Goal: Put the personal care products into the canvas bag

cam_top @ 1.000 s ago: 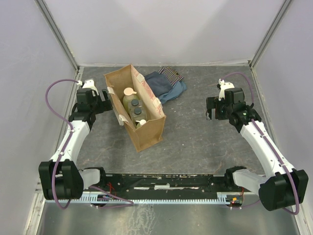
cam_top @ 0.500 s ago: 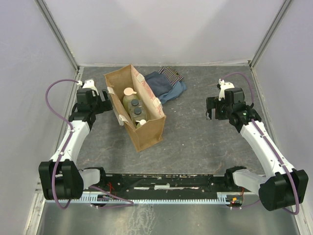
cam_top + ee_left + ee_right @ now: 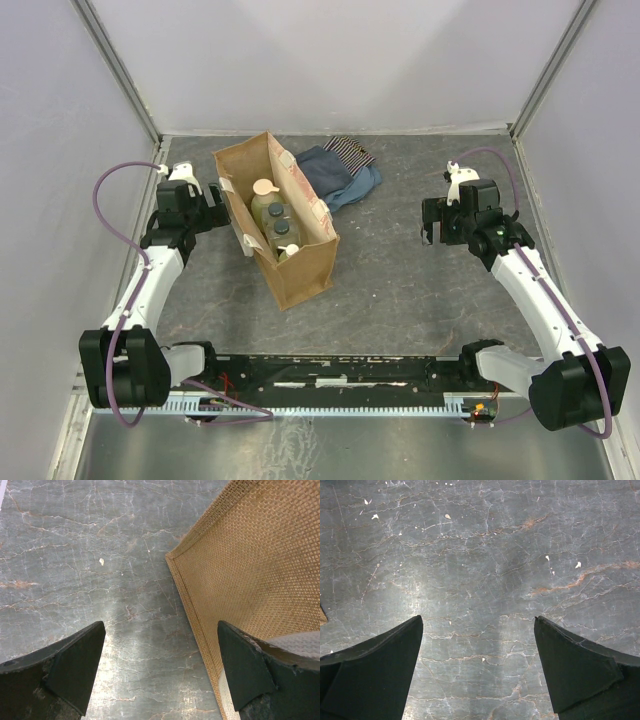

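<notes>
The tan canvas bag (image 3: 300,262) stands open left of the table's middle, with whitish handles and reddish print on its right rim. Inside it I see the green bottle with beige cap (image 3: 264,197), two clear bottles with dark caps (image 3: 279,232) and the white pump of the yellow bottle (image 3: 289,251). My left gripper (image 3: 208,208) is open and empty just left of the bag; the left wrist view shows the bag's woven side (image 3: 250,565) under its right finger. My right gripper (image 3: 432,226) is open and empty over bare table at the right.
Folded blue cloth (image 3: 340,178) and a striped cloth (image 3: 351,151) lie behind the bag at the back. Grey walls close the table on three sides. The marbled grey tabletop (image 3: 480,555) fills the right wrist view.
</notes>
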You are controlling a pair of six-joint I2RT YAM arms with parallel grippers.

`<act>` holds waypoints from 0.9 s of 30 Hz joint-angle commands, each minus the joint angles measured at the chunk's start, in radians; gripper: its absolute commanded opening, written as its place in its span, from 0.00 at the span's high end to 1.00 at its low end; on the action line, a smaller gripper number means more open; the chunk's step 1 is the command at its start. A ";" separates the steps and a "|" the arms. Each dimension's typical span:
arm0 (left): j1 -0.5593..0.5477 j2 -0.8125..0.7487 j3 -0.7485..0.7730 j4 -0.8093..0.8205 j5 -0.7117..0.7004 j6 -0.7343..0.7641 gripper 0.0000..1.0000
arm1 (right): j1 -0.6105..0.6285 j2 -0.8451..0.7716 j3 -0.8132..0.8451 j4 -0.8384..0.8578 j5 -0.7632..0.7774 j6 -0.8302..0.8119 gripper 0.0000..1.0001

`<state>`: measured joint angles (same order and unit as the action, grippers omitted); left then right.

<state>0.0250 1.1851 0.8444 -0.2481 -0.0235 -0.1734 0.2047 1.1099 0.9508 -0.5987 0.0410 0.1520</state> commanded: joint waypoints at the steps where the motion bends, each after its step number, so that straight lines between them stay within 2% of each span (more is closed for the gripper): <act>1: 0.003 0.004 0.038 0.015 0.014 0.030 0.00 | -0.004 -0.004 0.010 0.025 -0.010 -0.011 0.00; 27: 0.003 0.021 0.051 0.006 0.015 0.023 0.00 | -0.004 -0.010 0.013 0.046 0.029 0.026 0.00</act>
<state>0.0250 1.2045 0.8516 -0.2554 -0.0200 -0.1734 0.2047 1.1099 0.9508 -0.5976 0.0448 0.1566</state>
